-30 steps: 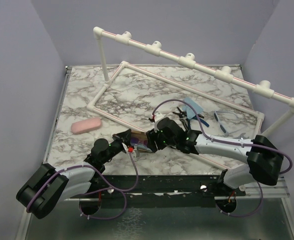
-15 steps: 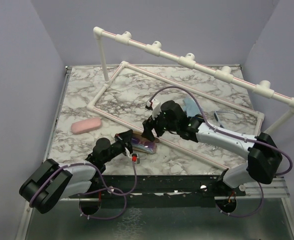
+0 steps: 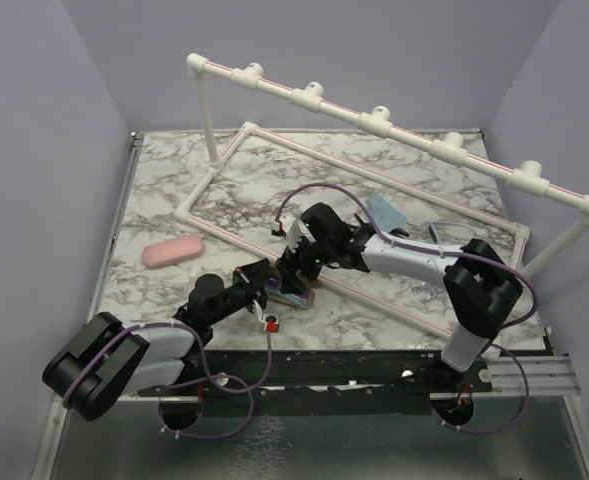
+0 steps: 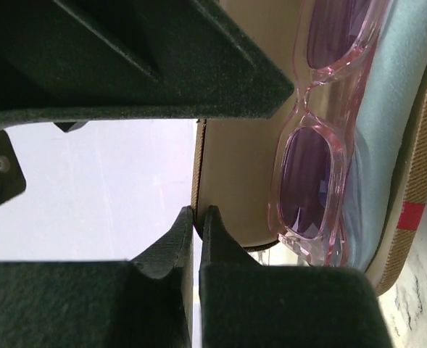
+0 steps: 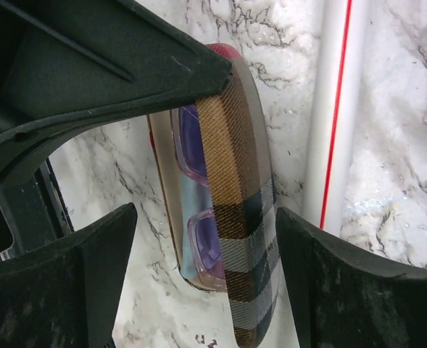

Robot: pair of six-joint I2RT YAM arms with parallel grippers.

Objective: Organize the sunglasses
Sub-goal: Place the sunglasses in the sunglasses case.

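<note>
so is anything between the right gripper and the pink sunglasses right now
Yes. The lid of the plaid case stands half shut over the pink sunglasses. From the open right gripper above, only part of their lenses shows beside it. The left gripper is shut on the case's rim.

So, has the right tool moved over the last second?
Yes. In the top view the right tool has shifted left, toward the pink case, which has stayed put. It now straddles the plaid case.
</note>
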